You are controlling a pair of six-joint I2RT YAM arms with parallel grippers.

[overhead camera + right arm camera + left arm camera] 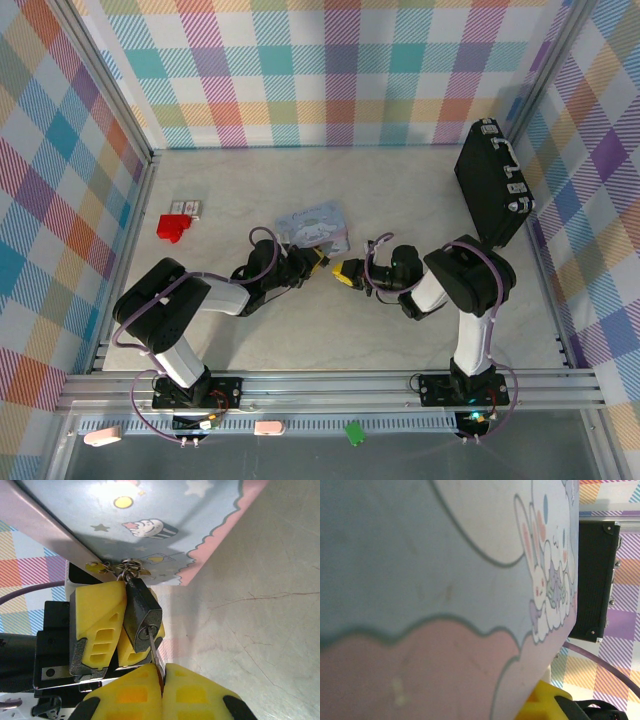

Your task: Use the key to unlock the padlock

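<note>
The padlock (141, 611), a small dark block, hangs by its silvery shackle from the hasp (131, 570) of the light blue cartoon-printed tin (313, 226). My left gripper (318, 261) is shut on the padlock, whose body sits between its yellow fingers (97, 620). The key (154, 649) has its thin blade in the keyhole on the padlock's end face. My right gripper (162, 679) is shut on the key's head, its yellow pads pressed together just below the lock. In the left wrist view the tin's lid (445, 580) is very close.
A black case (492, 185) leans against the right wall and shows in the left wrist view as the black case (595, 575). A red block (172, 227) and a small pale item (186, 207) lie at the far left. Checked walls enclose the marble table (400, 200).
</note>
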